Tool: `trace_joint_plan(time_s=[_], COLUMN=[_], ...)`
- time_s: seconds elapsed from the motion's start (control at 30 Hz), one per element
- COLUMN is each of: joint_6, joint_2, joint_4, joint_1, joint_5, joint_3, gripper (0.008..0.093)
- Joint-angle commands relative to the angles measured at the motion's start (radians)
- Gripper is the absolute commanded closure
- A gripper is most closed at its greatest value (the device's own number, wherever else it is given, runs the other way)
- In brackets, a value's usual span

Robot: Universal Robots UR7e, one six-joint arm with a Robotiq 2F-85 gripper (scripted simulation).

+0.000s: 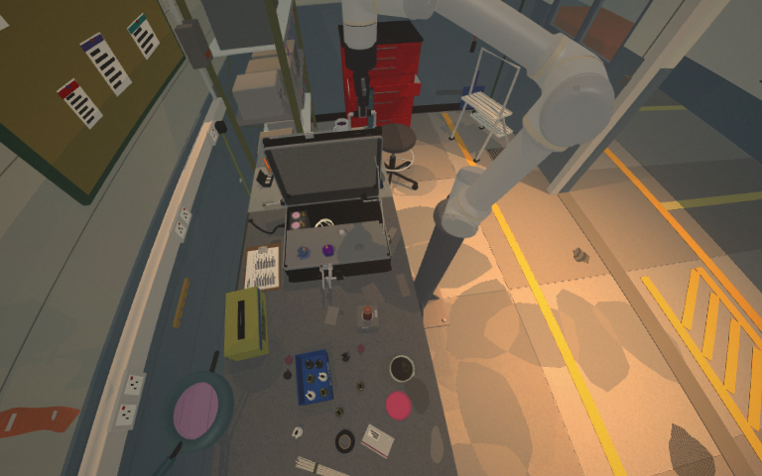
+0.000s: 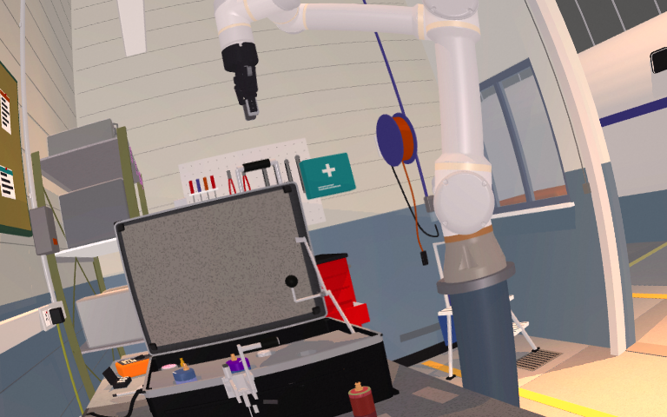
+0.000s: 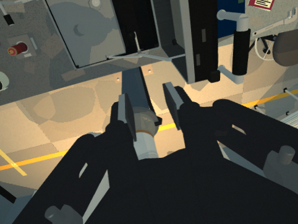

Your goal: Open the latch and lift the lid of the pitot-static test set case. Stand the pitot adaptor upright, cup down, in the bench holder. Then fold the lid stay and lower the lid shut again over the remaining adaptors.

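Note:
My gripper [image 2: 250,114] hangs high above the raised lid of the test set case [image 2: 216,265], partly open and empty [image 3: 148,108]. The black case [image 1: 334,224] stands open on the bench, its lid [image 1: 323,165] propped by a thin lid stay [image 2: 322,290] on its right side. The red pitot adaptor [image 2: 362,396] stands upright in the bench holder [image 1: 367,317] in front of the case. A blue adaptor [image 2: 184,373] and a purple adaptor [image 2: 237,364] sit in the case tray. The open latch [image 1: 327,276] sticks out from the case's front edge.
The arm's grey pedestal [image 2: 479,339] stands to the right of the bench. A yellow box [image 1: 245,324], a blue block [image 1: 314,377], a clipboard [image 1: 263,266], a cup [image 1: 402,368] and a pink disc [image 1: 398,405] lie on the bench in front of the case. A red tool chest [image 1: 393,73] stands behind.

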Motion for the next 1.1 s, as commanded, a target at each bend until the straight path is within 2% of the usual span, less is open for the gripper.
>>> trace_joint_plan(time_s=[0.0,0.13,0.37,0.47,0.77,1.07], joint_6=[-0.001,-0.049,-0.237,-0.285,-0.300,-0.301], joint_2=[0.000,0.005,0.054,0.075,0.079,0.064], joint_4=[0.000,-0.002,-0.014,-0.019,-0.026,-0.087], joint_1=[-0.001,-0.050,-0.240,-0.287,-0.300,-0.301], joint_5=[0.000,0.000,0.000,0.000,0.000,0.000], joint_3=[-0.001,-0.004,-0.040,-0.057,-0.055,0.022], gripper=[0.0634,0.0634,0.0634,0.0634,0.0634,0.0634])
